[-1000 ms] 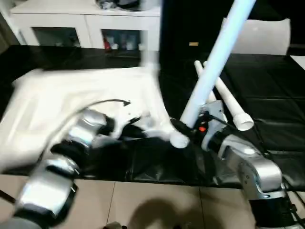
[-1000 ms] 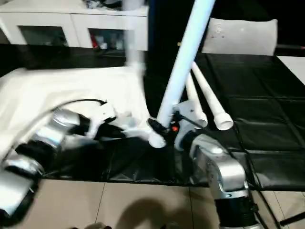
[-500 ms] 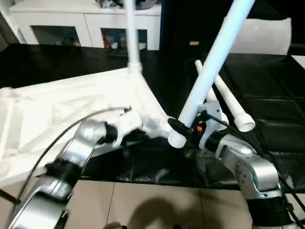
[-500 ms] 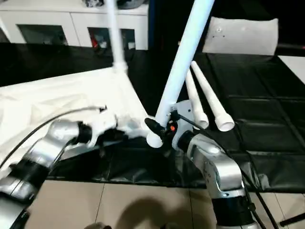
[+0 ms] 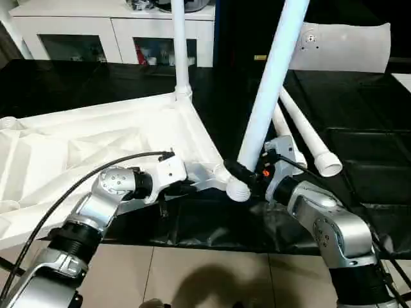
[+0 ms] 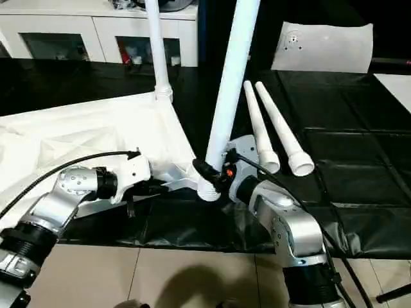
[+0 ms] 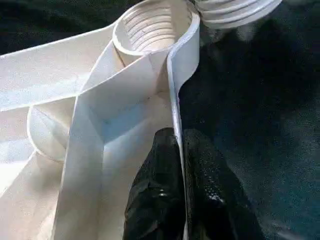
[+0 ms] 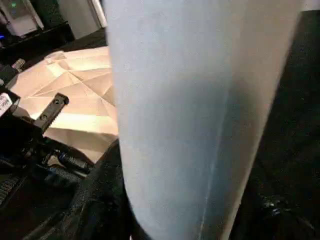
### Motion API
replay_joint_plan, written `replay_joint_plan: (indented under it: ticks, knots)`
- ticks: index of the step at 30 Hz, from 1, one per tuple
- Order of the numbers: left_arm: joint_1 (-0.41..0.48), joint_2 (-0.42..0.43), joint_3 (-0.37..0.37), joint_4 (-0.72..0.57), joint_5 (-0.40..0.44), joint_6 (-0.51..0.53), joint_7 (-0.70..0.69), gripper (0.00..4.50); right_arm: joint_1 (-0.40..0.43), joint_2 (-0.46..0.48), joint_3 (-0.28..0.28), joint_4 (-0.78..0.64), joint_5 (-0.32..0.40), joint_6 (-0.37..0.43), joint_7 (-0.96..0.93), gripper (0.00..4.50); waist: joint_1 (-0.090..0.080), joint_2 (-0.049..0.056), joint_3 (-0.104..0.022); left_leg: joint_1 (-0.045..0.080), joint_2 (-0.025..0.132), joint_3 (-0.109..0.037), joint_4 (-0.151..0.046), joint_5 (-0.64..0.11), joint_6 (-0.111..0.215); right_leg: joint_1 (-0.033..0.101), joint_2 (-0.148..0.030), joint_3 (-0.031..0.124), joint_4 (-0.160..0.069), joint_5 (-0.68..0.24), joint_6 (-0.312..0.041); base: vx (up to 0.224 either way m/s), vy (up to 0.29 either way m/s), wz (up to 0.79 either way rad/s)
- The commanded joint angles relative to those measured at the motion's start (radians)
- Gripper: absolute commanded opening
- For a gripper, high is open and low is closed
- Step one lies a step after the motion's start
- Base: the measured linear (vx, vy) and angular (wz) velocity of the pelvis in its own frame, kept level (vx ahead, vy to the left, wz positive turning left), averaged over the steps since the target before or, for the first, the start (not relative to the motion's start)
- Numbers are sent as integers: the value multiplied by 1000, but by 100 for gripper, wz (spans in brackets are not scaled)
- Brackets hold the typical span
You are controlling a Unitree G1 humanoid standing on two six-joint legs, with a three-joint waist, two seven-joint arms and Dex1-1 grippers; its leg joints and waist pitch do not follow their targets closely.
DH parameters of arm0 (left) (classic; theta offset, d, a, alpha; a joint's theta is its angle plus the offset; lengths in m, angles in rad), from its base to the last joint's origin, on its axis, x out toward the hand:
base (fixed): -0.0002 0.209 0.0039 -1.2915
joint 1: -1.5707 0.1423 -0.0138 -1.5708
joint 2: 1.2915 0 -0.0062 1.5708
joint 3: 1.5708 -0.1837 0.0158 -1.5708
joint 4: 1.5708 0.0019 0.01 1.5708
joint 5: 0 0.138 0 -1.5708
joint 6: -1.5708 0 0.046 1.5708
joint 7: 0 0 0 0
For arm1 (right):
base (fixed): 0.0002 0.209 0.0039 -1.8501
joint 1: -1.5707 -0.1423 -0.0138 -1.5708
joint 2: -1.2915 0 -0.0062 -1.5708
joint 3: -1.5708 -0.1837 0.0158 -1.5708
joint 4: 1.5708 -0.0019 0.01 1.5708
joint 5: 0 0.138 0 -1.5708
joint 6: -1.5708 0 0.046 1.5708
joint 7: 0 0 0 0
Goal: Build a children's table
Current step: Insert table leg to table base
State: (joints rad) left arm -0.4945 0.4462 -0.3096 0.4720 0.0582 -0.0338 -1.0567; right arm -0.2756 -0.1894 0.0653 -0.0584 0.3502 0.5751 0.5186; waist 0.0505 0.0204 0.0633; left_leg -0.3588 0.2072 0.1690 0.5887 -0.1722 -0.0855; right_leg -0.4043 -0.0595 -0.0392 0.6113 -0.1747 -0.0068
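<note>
White table top and white legs on black mat.

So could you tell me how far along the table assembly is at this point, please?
Done: one long white tube leg stands upright in the far corner of the upside-down white plastic table top. In hand: the right gripper holds a second white leg with its threaded end beside the near corner socket, not yet in it, while the left gripper pinches the top's edge wall. Left: two legs lying on the black mat.
</note>
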Motion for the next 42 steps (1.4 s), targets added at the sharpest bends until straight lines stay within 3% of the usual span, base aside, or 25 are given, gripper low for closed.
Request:
replay_joint_plan:
  ticks: [1,4,11,16,19,23,26,31,34,42]
  knots:
    - [33,-2,-58,-61,-18,-37,-96,0,-30,6,-8,-17,11,-27,4,189,7,-3,-71,4,10,-2,-69,-248,-20,44,-63,39,-78,-304,-158,0,0,0]
    - [39,11,-72,-66,-12,-48,-120,0,-47,6,-14,-25,26,-30,17,189,12,-5,-70,6,11,0,-70,-243,-18,42,-61,39,-78,-303,-158,0,0,0]
    - [24,27,-84,-23,38,-51,-94,0,-75,-20,32,-14,18,-46,95,189,22,-10,-68,8,13,1,-72,-255,-21,40,-64,40,-78,-326,-144,0,0,0]
    - [8,19,-68,2,48,-79,-61,0,-82,4,-2,7,34,-66,78,189,31,-9,-68,12,13,0,-74,-272,-30,36,-64,40,-84,-357,-124,0,0,0]
    - [-11,15,-61,13,38,-70,-63,0,-79,40,-40,34,59,-114,63,189,32,-8,-69,14,12,-2,-75,-302,-37,33,-67,39,-88,-406,-112,0,0,0]
    - [-18,15,-58,25,30,-82,-64,0,-70,71,-68,50,82,-153,62,189,31,-8,-70,12,12,-4,-76,-299,-38,33,-66,39,-87,-394,-112,0,0,0]
    - [-20,14,-53,37,29,-90,-62,0,-50,103,-95,97,101,-204,73,189,31,2,-71,11,12,-4,-76,-307,-39,32,-67,39,-86,-376,-123,0,0,0]
    - [-20,14,-49,54,24,-90,-66,0,-23,143,-105,216,102,-313,110,189,30,5,-71,11,11,-6,-77,-334,-41,36,-65,36,-87,-369,-142,0,0,0]
    - [-27,10,-47,65,20,-83,-63,0,-7,158,-104,328,87,-374,149,189,29,7,-67,14,11,-7,-78,-364,-38,32,-67,35,-93,-413,-144,0,0,0]
    - [-40,14,-47,86,25,-94,-60,0,4,155,-102,432,40,-491,168,189,30,10,-67,16,13,-10,-81,-382,-33,32,-69,35,-97,-444,-138,0,0,0]
